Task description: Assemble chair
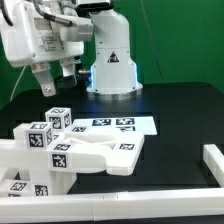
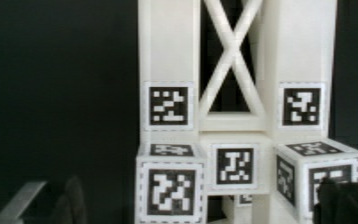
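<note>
Chair parts lie clustered on the black table beside the marker board; gripper hovers above them, jaws apart and empty; judged best: descend squarely, centring one tagged block before closing.

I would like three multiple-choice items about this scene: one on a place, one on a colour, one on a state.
1. Where does the thin flat white marker board lie?
A) between the arm's white base and the chunky white plastic chair parts
B) on top of those parts
C) leaning upright

2. What colour is the table top?
A) green
B) black
C) white

3. What is the gripper doing?
A) clamping a cube
B) hanging empty above the parts
C) pressing the board

Answers: A, the board lies flat behind the parts, before the base; B, the bare surface is black; B, the jaws hold nothing.
</note>
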